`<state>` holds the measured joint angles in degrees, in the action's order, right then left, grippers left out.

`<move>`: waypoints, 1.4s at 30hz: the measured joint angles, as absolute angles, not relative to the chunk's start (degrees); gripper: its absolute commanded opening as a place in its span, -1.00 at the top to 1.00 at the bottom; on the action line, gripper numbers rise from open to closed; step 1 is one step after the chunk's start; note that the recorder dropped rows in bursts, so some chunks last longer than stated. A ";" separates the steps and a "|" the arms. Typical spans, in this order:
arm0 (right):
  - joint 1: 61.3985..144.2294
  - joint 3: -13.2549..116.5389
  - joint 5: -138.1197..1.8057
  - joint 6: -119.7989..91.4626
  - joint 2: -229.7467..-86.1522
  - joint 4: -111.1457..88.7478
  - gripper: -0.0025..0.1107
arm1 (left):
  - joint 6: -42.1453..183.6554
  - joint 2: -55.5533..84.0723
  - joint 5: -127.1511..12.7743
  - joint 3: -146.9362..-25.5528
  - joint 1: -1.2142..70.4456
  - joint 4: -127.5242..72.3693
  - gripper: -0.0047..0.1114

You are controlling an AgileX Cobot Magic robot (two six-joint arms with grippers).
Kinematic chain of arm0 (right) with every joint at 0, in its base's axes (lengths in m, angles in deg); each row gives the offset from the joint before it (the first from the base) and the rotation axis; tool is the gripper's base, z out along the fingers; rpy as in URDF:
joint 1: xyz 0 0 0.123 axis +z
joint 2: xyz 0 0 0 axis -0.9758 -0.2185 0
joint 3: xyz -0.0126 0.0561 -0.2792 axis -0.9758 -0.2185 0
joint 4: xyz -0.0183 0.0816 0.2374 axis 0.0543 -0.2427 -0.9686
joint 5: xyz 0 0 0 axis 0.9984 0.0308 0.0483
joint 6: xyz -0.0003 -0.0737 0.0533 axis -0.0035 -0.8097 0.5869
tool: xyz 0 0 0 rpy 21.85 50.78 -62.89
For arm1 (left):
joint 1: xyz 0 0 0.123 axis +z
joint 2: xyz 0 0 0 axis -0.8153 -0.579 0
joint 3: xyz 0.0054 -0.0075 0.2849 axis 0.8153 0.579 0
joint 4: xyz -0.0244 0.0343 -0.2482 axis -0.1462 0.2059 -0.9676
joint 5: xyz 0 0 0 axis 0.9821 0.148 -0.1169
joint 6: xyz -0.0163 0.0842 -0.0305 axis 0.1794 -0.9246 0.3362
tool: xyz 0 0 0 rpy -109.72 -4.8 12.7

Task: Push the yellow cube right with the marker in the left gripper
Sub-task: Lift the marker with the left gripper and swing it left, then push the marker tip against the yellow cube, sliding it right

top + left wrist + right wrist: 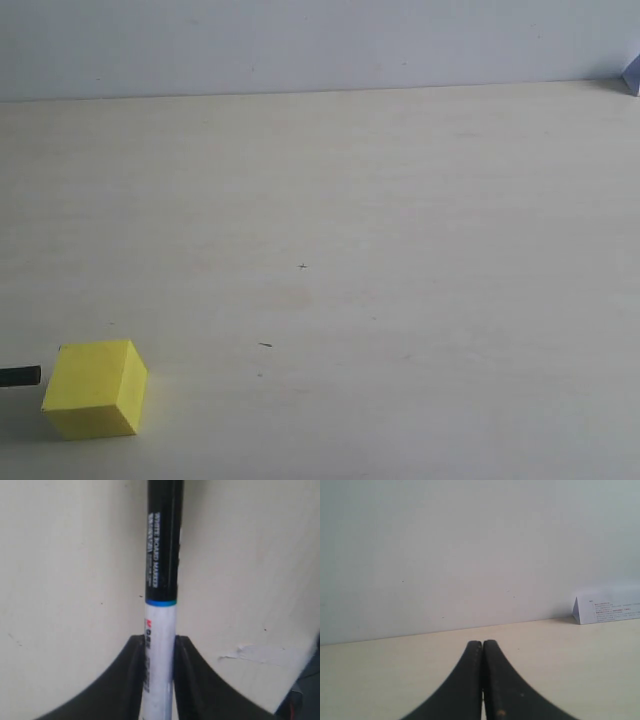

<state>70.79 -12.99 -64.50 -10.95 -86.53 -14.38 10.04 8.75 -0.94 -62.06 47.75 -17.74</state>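
Marker (161, 580) up close, pinched tight on its white part by the left gripper (159, 641), between two black fingers (125, 680). Long black cap (165, 530) with white letters sticking out past the fingers, over the pale table (65, 580). Thin blue ring (160, 601) between the black and the white.

Out in the wide view, only the dark end of the marker (20, 376) poking in from the left edge, down near the front. Just to the right of that dark end, yellow cube (95, 388), flat on the table; touching or not, hard to tell. So left gripper somewhere off to the left of the cube, past the edge of that picture.

On the other arm, right gripper (482, 645) pressed together, tip to tip, well above the table.

Farther back, more pale table, then a pale wall (300, 40) and a small white card (607, 611) with tiny print by it, well apart from the cube.
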 measured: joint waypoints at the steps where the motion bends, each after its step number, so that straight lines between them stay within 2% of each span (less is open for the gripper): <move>1: 70.79 -12.99 -64.50 -10.95 -86.53 -14.38 0.96 | 9.73 8.71 -1.98 -62.06 47.75 -17.63 0.92; 10: 70.79 -12.99 -64.50 -10.95 -86.53 -14.38 0.96 | 15.20 6.25 -3.28 -60.41 53.23 -13.83 0.92; 18: 70.79 -12.99 -64.50 -10.95 -86.53 -14.38 0.96 | 6.44 6.11 -4.76 -60.41 52.29 -17.87 0.92; 36: 70.79 -12.99 -64.50 -10.95 -86.53 -14.38 0.96 | 4.87 5.96 -6.96 -58.70 53.08 -18.13 0.92; 42: 70.79 -12.99 -64.50 -10.95 -86.53 -14.38 0.96 | 4.28 5.96 -9.77 -58.47 49.21 -19.20 0.92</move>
